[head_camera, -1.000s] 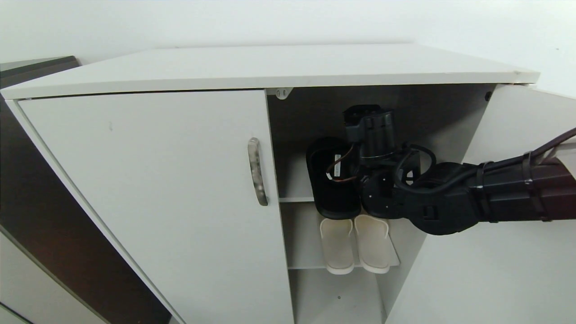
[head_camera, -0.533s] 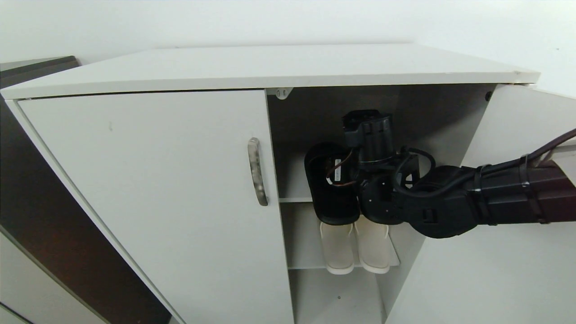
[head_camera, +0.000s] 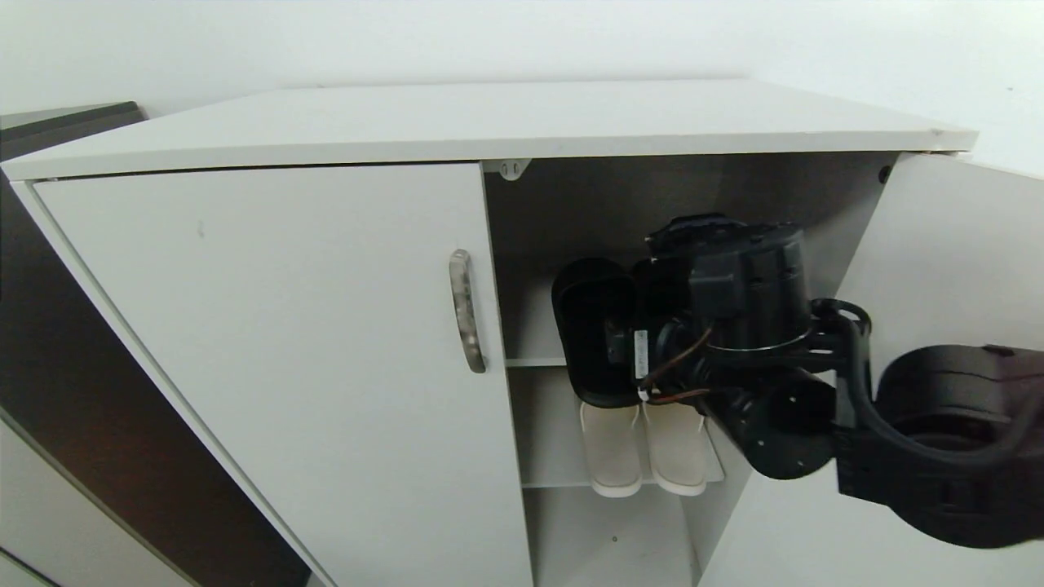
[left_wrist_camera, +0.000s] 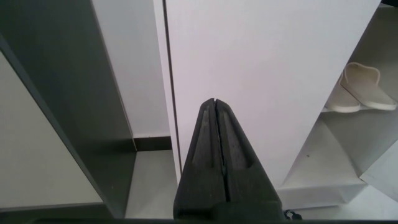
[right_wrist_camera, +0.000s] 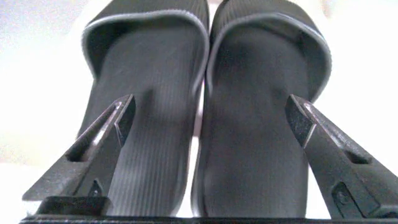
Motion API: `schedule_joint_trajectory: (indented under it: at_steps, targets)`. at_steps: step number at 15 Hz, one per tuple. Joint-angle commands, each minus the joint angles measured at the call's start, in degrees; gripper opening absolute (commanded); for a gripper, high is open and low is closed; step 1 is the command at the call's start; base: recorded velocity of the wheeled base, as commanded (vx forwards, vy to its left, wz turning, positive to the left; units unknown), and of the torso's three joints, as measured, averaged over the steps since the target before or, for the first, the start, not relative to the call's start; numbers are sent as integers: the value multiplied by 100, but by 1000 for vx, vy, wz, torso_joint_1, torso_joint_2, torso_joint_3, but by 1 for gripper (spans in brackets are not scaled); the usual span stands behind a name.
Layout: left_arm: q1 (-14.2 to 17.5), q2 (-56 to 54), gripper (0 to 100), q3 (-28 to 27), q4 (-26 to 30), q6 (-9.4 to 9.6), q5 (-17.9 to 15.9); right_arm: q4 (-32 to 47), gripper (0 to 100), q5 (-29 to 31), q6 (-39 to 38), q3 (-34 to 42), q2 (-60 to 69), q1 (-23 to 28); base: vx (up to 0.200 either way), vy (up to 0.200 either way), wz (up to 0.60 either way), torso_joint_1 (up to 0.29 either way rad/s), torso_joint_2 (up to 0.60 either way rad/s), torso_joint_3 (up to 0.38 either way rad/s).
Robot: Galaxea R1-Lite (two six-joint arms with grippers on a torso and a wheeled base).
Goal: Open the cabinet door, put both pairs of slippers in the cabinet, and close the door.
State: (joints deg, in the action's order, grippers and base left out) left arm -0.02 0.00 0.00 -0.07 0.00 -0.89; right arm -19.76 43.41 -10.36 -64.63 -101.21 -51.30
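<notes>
White cabinet shelf (head_camera: 534, 360) carries the black slippers (right_wrist_camera: 149, 124), so the right gripper (right_wrist_camera: 209, 102) straddles them spread wide, unclamped; left gripper (left_wrist_camera: 214, 111) is pinched together, empty.

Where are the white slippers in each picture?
Head view: white slippers on the lower shelf, under the black slippers.
Left wrist view: white slippers on that shelf, just beyond the closed door.
Right wrist view: black slippers instead, between the fingers of the open right end effector.
Shared landmark: the closed door.

Likely a home-like room or entryway: a white laminate shoe cabinet (head_camera: 489, 122) holding a pair of cream slippers (head_camera: 613, 452) stands against a plain white wall (head_camera: 489, 33).
</notes>
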Motion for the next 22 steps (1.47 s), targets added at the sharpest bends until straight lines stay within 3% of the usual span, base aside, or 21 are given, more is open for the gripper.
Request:
schedule_joint_trajectory:
  at_steps: [1, 13, 22]
  targets:
    - [2, 0, 0, 0, -1, 0, 1, -116, 0, 1, -18, 592, 866, -319, 0, 0, 0, 0, 0, 0]
    - [2, 0, 0, 0, -1, 0, 1, -362, 0, -17, 17, 1049, 971, -460, 0, 0, 0, 0, 0, 0]
    - [2, 0, 0, 0, -1, 0, 1, -362, 0, -17, 25, 1120, 936, -460, -200, 0, 0, 4, 3, 4]
